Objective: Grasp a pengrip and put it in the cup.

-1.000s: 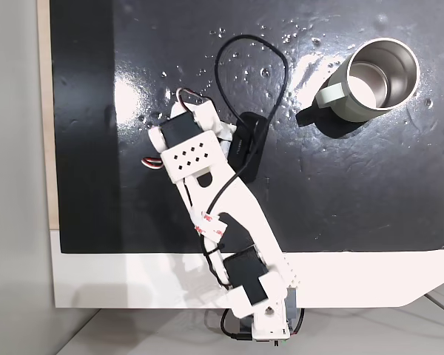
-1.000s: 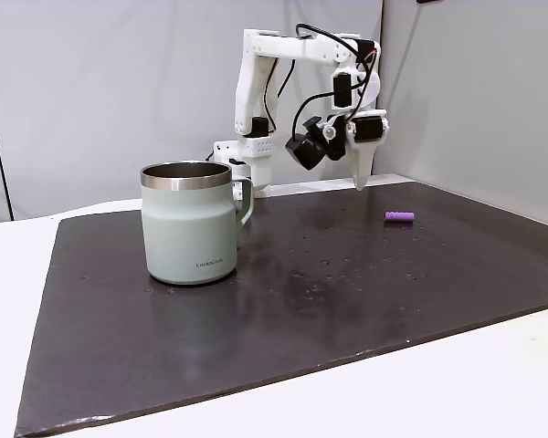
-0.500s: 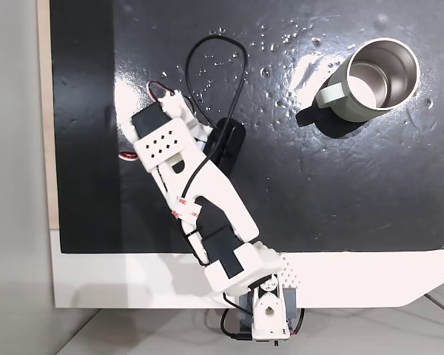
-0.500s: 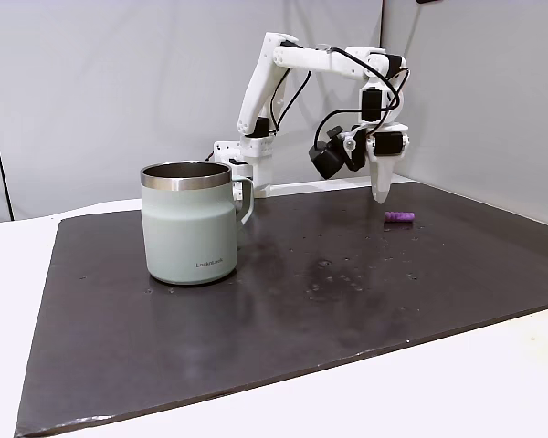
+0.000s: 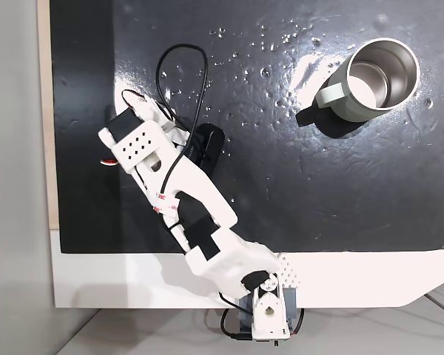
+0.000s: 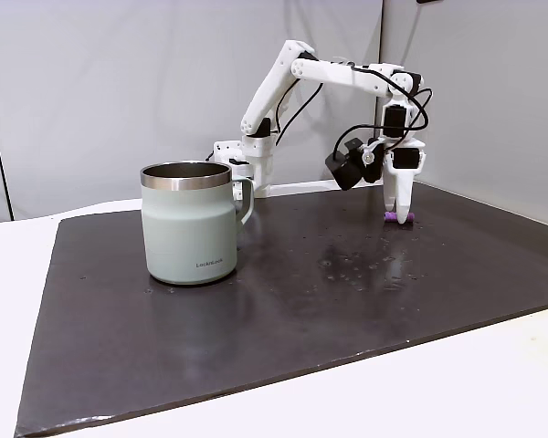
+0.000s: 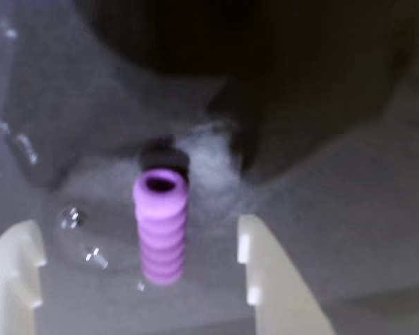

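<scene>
The pengrip (image 7: 160, 227), a small light-purple ribbed tube, lies on the black mat between my two pale fingers in the wrist view. My gripper (image 7: 136, 234) is open, one finger on each side of it and not touching. In the side fixed view the gripper (image 6: 402, 217) points straight down onto the mat at the right, and the pengrip (image 6: 389, 216) peeks out behind its tips. The cup (image 6: 190, 224), grey-green with a steel rim, stands upright far to the left there. From above, the cup (image 5: 374, 78) sits at the top right and the arm's wrist (image 5: 137, 148) covers the pengrip.
The black mat (image 5: 318, 200) covers most of the table, with water droplets scattered near its top middle. A black cable (image 5: 181, 74) loops off the wrist. The arm's base (image 5: 270, 314) is at the bottom edge. A grey wall (image 6: 475, 91) stands close behind the gripper.
The arm swung toward the pengrip, leftward from above and rightward in the side view, and the gripper came down from above the mat until its fingers straddle the pengrip.
</scene>
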